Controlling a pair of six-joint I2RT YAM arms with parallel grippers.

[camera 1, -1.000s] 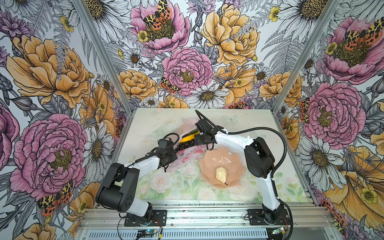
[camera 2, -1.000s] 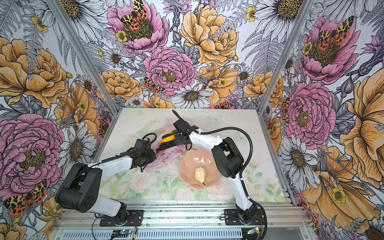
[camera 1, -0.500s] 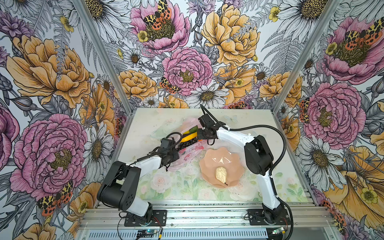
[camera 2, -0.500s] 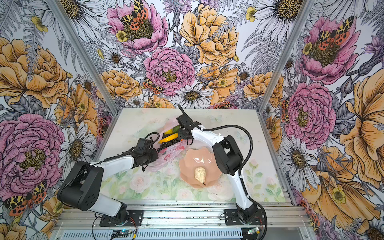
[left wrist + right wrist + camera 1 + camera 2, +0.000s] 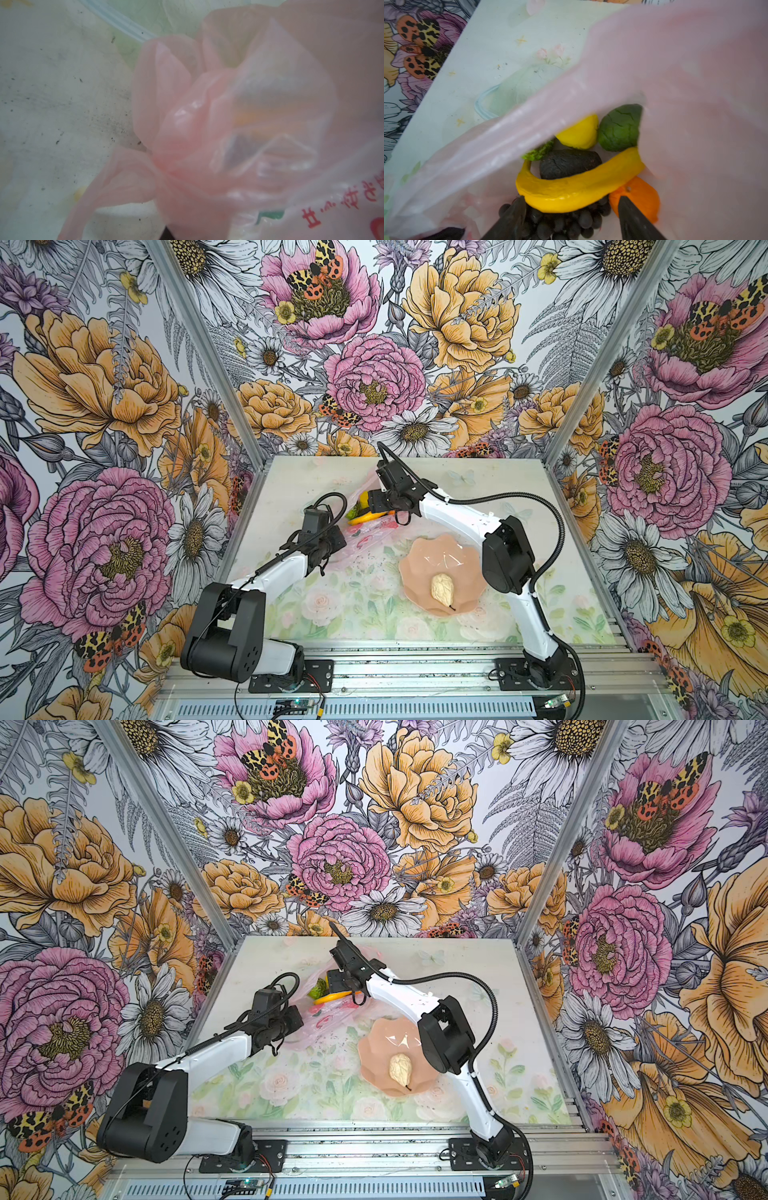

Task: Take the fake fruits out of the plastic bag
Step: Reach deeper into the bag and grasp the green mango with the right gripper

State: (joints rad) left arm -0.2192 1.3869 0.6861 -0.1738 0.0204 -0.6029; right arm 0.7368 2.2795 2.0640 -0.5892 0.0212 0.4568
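Gaping empty right fingers (image 5: pixel 508 218) near curved matte banana (image 5: pixel 581 187); left fingers (image 5: pixel 168 234) pinched on crinkly translucent bag (image 5: pixel 187 128).

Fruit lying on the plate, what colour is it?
Cream, a pale yellowish white. The pear on the peach-pink plate shows best in a top view.

L arm (image 5: pixel 278 570) & R arm (image 5: pixel 457 516): white links, blk joints, blk ribbed cables (image 5: pixel 511 497), blk base plates (image 5: pixel 291 675).
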